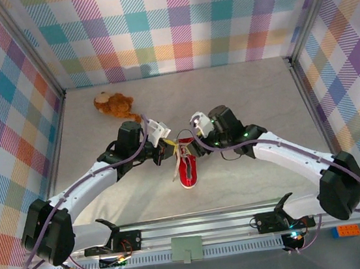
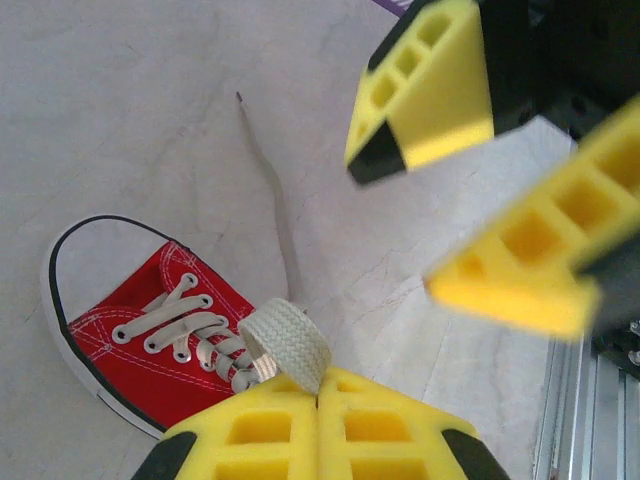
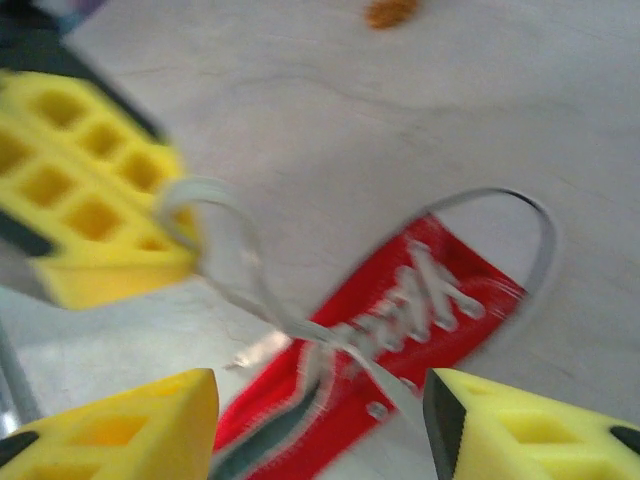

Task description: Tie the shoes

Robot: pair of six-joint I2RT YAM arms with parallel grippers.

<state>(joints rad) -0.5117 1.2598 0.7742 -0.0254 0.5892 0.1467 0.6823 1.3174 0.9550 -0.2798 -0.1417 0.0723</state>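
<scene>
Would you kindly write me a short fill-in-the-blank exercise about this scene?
The left gripper is shut on a white ____.
The right gripper has its jaws ____.
The sneaker has canvas coloured ____.
Missing words: lace; open; red.

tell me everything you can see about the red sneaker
A small red canvas sneaker with white stitching and a white rubber sole edged by a thin black line. It sits sole-down on the pale table between the two arms. Its flat white laces cross through the eyelets but are untied. One loop is pinched in the shut left gripper, held above the shoe. The right gripper hovers over it, jaws apart.
</scene>
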